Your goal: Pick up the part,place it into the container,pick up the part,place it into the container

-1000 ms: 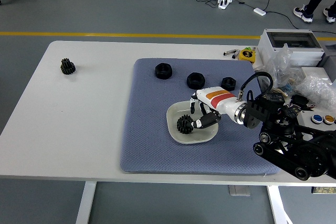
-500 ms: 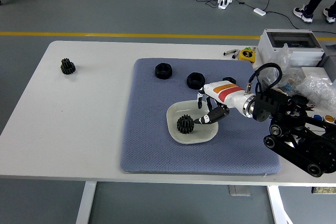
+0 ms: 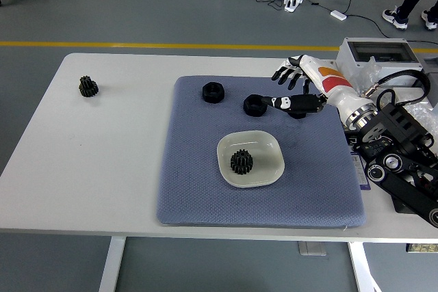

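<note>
Hovering with fingers spread and empty near the blue mat's (image 3: 205,189) far right corner, the right hand (image 3: 295,87) leaves one gear (image 3: 241,161) in the white bowl (image 3: 272,161); next, apparently, it must draw back from a black nut (image 3: 254,105) just beside it.

Two black gears: one in the dish (image 3: 273,163), one on the bench (image 3: 109,169). Two black nuts in plain sight.
</note>
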You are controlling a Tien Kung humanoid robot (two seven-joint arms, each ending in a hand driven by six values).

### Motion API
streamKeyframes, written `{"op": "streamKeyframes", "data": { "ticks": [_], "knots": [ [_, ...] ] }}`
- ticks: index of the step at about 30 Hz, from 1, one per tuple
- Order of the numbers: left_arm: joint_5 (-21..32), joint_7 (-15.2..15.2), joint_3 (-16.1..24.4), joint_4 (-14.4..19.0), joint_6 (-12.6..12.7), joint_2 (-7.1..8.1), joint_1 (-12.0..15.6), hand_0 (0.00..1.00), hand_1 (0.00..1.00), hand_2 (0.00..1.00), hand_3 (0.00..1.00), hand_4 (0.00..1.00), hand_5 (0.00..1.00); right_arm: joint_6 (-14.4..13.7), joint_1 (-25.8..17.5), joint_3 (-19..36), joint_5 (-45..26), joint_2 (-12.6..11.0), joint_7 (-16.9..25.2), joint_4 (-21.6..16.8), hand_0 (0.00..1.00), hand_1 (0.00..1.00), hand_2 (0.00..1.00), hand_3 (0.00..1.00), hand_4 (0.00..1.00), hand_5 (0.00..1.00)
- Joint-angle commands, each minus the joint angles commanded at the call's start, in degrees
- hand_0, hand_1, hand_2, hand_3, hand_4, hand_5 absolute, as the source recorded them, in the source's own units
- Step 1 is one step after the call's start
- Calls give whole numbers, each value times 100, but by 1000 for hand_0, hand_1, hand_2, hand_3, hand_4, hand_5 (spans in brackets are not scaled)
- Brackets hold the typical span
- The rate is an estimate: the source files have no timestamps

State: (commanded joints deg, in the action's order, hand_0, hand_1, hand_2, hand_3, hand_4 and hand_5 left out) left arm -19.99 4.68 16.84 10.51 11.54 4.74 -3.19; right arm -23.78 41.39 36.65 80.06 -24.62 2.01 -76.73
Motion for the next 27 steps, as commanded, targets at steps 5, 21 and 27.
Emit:
{"op": "streamKeyframes", "data": {
  "ticks": [5, 21, 27],
  "knots": [
    [1, -2, -7, -1, 1, -5, -1, 758, 782, 834, 756, 764, 653, -62, -409, 88, -1229, -110, 440, -232, 579, 683, 778, 743, 998, 476],
    [-114, 24, 70, -4, 6, -36, 3, 758, 781, 833, 753, 762, 654, 349, -1587, 748, -4776, -40, 1092, -238, 775, 790, 835, 853, 998, 869],
    [-169, 29, 97, -6, 4, -34, 1, 758, 781, 833, 750, 760, 654, 421, -1975, 1085, -4790, 134, 1450, -136, 815, 811, 842, 859, 998, 932]
  ]
}}
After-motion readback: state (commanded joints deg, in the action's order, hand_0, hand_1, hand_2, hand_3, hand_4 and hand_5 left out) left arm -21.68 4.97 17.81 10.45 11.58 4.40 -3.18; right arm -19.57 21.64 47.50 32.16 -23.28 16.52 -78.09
